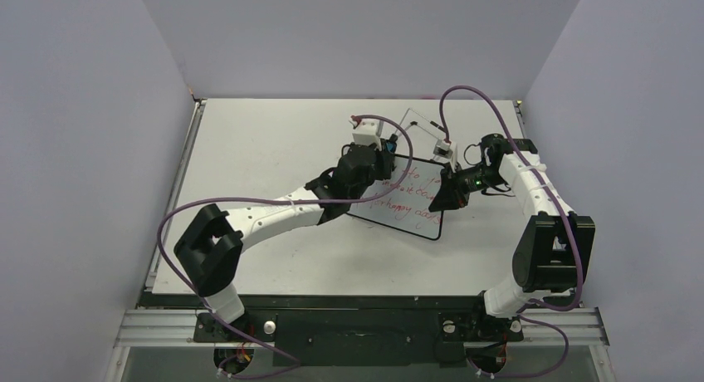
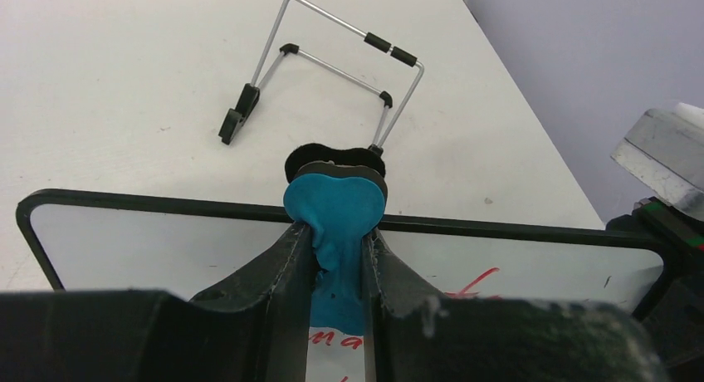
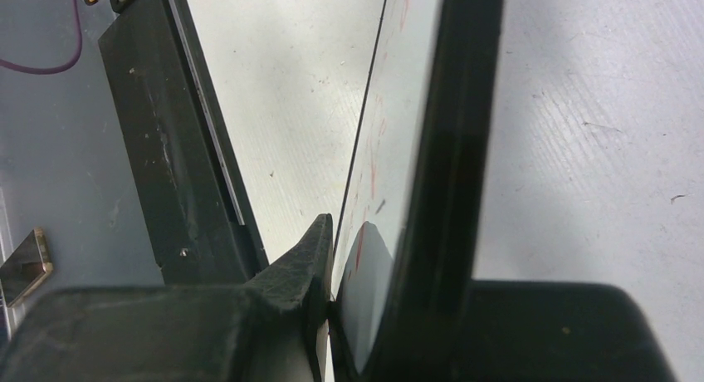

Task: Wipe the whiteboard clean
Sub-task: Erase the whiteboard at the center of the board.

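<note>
The whiteboard (image 1: 408,201) has a black rim and red handwriting, and it is held tilted above the table's middle. My right gripper (image 1: 441,199) is shut on its right edge. In the right wrist view the whiteboard (image 3: 390,133) runs edge-on between the jaws of the right gripper (image 3: 365,270), with one finger (image 3: 309,262) pressed to its written face. My left gripper (image 1: 388,160) is shut on a blue eraser (image 2: 336,203) at the board's top rim. The left wrist view shows the left gripper (image 2: 336,257) over the whiteboard (image 2: 149,245), with red writing under the eraser.
A wire easel stand (image 1: 425,126) stands just behind the board, and the left wrist view also shows the stand (image 2: 332,66). The white table (image 1: 266,149) is enclosed by grey walls on three sides. A dark rail (image 3: 166,149) marks the table's front edge by the arms' bases.
</note>
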